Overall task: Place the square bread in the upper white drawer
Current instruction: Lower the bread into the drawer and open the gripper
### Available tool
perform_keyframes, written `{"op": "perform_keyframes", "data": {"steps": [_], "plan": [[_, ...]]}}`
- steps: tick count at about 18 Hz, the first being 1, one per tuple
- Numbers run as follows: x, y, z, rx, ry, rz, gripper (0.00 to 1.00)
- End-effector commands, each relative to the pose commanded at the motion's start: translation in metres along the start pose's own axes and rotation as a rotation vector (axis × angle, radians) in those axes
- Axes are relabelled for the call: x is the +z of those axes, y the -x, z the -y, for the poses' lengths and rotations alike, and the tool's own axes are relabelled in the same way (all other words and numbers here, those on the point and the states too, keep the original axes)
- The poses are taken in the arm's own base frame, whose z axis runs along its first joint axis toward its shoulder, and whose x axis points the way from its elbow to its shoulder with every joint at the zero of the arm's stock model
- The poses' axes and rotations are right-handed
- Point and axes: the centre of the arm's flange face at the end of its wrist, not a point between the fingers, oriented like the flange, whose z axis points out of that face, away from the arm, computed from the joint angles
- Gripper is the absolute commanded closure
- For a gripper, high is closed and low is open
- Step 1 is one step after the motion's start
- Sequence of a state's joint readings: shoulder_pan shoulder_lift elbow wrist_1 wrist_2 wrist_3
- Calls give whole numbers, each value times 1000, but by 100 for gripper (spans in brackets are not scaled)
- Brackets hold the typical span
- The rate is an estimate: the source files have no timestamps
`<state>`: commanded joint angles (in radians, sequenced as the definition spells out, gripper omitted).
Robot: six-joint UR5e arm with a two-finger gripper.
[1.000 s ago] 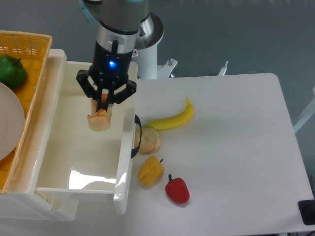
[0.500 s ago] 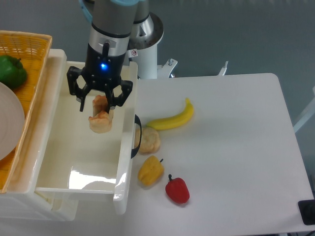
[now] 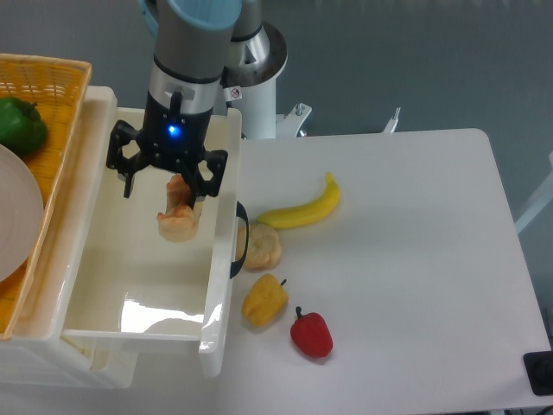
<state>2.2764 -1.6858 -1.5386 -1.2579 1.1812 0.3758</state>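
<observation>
Gripper (image 3: 164, 183) spread open at one square bread (image 3: 178, 218) over the upper white drawer (image 3: 138, 294), one green pepper (image 3: 19, 125) in woven basket (image 3: 52, 78), one bun (image 3: 262, 246), one banana (image 3: 304, 207) on table (image 3: 415, 259)

White drawer (image 3: 95, 285), tan orange-edged bread (image 3: 177, 220), black pincer (image 3: 164, 177), yellow banana (image 3: 304, 207), red pepper (image 3: 312, 334).

The place looked like a robotics lab rather than a home. A grey industrial arm (image 3: 194, 52) stood bolted on a white post behind a plain white table (image 3: 406, 259), against a bare grey floor. Toy plastic food lay about: a banana (image 3: 304, 207), a yellow pepper (image 3: 263, 300), a red pepper (image 3: 312, 334).
</observation>
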Motion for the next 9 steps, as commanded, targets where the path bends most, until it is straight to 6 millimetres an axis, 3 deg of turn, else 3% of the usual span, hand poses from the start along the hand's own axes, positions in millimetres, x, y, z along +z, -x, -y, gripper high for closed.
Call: {"op": "perform_keyframes", "data": {"steps": [9], "plan": [[2, -3, 1, 5, 2, -4, 0]]}}
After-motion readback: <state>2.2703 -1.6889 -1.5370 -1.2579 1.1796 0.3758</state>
